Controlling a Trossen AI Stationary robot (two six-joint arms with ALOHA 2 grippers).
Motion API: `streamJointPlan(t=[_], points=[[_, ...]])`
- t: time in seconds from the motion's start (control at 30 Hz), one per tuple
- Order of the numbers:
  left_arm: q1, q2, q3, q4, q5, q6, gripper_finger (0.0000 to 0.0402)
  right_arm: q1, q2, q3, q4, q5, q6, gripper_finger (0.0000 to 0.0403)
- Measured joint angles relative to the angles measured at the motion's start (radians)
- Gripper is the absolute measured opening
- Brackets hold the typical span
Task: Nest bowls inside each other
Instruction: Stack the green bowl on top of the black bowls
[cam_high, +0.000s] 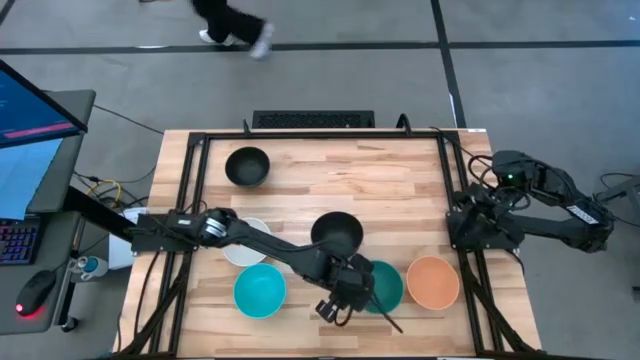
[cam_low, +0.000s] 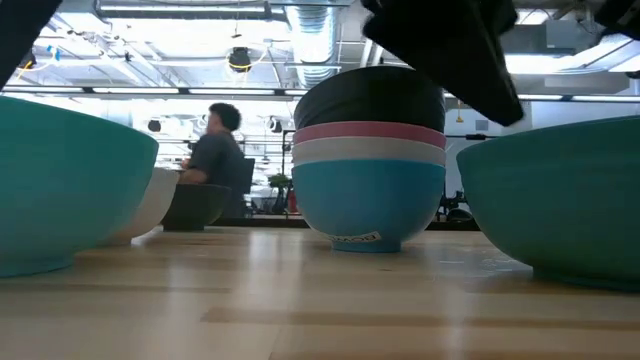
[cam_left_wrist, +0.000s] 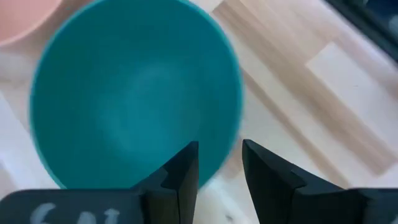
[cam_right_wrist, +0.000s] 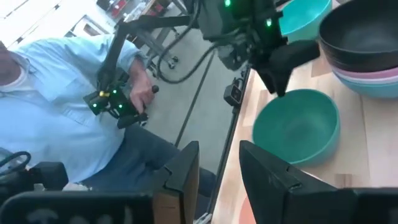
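Seen from above, the front strip of the desk (cam_high: 310, 170) is crowded. A cyan bowl (cam_high: 260, 291), a teal-green bowl (cam_high: 386, 285) and an orange bowl (cam_high: 433, 281) sit in a row, with only a narrow gap between the last two. The left gripper (cam_high: 336, 308) hangs over the teal-green bowl's near rim, and its arm slants across the white bowl (cam_high: 243, 243), barring that side. Just behind stands a stack of bowls (cam_high: 337, 232) topped in black. A lone black bowl (cam_high: 247, 166) sits at the back left. The back middle and back right lie open.
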Motion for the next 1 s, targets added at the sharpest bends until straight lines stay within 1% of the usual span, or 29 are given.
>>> streamJointPlan(t=[0.07, 0.17, 0.3, 0.47, 0.63, 0.7, 0.77, 0.87, 0.93, 1.0], points=[[-0.003, 0.037, 0.051, -0.027, -0.015, 0.031, 0.0116, 0.0, -0.006, -0.001, -0.004, 0.004, -0.003, 0.0138], [-0.005, 0.06, 0.08, -0.027, -0.006, 0.051, 0.0116, 0.0, -0.017, -0.001, -0.023, 0.002, -0.004, 0.0138], [-0.003, 0.057, 0.079, -0.025, 0.007, 0.051, 0.0116, 0.0, -0.029, -0.002, -0.045, 0.002, 0.006, 0.0139], [-0.001, 0.058, 0.062, -0.014, 0.008, 0.075, 0.0116, -0.005, -0.045, -0.016, -0.022, -0.001, 0.033, 0.0137], [-0.003, 0.107, 0.062, -0.011, 0.022, 0.109, 0.0116, -0.005, -0.05, -0.016, -0.018, -0.003, 0.037, 0.0138], [-0.006, 0.112, 0.061, -0.029, 0.02, 0.119, 0.0116, -0.005, -0.049, -0.016, -0.018, -0.001, 0.042, 0.0139], [-0.008, 0.123, 0.064, -0.005, -0.014, 0.12, 0.0115, -0.005, -0.05, -0.016, -0.018, 0.001, 0.042, 0.0139], [-0.009, 0.129, 0.063, -0.036, -0.069, 0.122, 0.0101, -0.005, -0.05, -0.016, -0.018, 0.004, 0.043, 0.0137], [-0.008, 0.129, 0.069, -0.028, -0.095, 0.123, 0.0081, -0.005, -0.049, -0.016, -0.017, 0.008, 0.043, 0.0137], [-0.008, 0.128, 0.072, -0.022, -0.106, 0.122, 0.0052, -0.005, -0.05, -0.016, -0.017, 0.009, 0.043, 0.0138]])
